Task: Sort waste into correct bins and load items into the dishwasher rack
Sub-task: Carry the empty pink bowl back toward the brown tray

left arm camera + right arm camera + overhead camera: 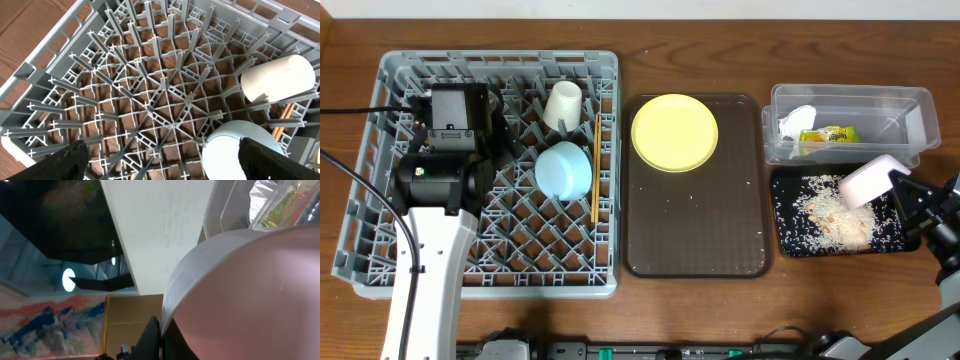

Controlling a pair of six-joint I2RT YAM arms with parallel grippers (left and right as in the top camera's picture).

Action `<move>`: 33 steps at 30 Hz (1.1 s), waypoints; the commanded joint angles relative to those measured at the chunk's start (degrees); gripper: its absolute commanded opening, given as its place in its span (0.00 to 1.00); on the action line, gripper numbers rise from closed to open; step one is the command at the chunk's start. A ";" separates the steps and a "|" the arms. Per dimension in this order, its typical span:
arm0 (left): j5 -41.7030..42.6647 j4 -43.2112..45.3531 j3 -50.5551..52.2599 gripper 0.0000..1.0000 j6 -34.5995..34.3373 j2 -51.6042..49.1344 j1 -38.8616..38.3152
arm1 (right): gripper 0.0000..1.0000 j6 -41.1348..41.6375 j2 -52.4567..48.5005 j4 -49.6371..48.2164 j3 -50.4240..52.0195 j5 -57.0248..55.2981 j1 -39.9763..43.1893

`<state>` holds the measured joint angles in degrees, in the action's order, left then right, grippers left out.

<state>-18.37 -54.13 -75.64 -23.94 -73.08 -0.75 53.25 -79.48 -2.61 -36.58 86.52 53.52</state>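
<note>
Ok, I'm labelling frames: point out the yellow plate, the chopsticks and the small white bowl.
yellow plate (674, 132), overhead view, centre of its face.
chopsticks (595, 170), overhead view, middle of their length.
small white bowl (867, 181), overhead view, its outer wall.

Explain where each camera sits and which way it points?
Overhead: high above, facing straight down on the grey rack, brown tray, left arm and right arm.
Left wrist: above the rack, facing down into it; fingers of the open left gripper show at the bottom corners.
Right wrist: tipped upward; the small white bowl pinched by the right gripper fills it.
Shared: cream cup, overhead and left wrist.
</note>
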 commanded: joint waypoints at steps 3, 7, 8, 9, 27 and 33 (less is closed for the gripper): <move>-0.55 -0.26 -0.83 0.96 0.28 0.11 0.26 | 0.01 1.81 0.42 -0.04 -0.15 -0.26 -2.34; -0.55 -0.26 -0.83 0.96 0.28 0.11 0.26 | 0.01 4.98 0.68 -3.52 -0.15 -0.79 -8.85; -0.55 -0.26 -0.83 0.96 0.28 0.11 0.26 | 0.01 6.10 0.90 -5.79 -0.15 -1.01 -11.43; -0.55 -0.26 -0.83 0.96 0.28 0.11 0.26 | 0.01 7.15 1.27 -8.11 -0.15 -1.29 -13.92; -0.55 -0.26 -0.83 0.96 0.28 0.11 0.26 | 0.01 1.68 7.04 -12.20 -0.15 -45.44 -75.23; -0.55 -0.26 -0.83 0.96 0.28 0.11 0.26 | 0.01 -8.98 7.04 -3.02 -0.15 -68.54 -90.49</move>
<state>-18.37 -54.13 -75.64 -23.94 -73.10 -0.75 52.47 -72.97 -6.70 -36.56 34.06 -32.73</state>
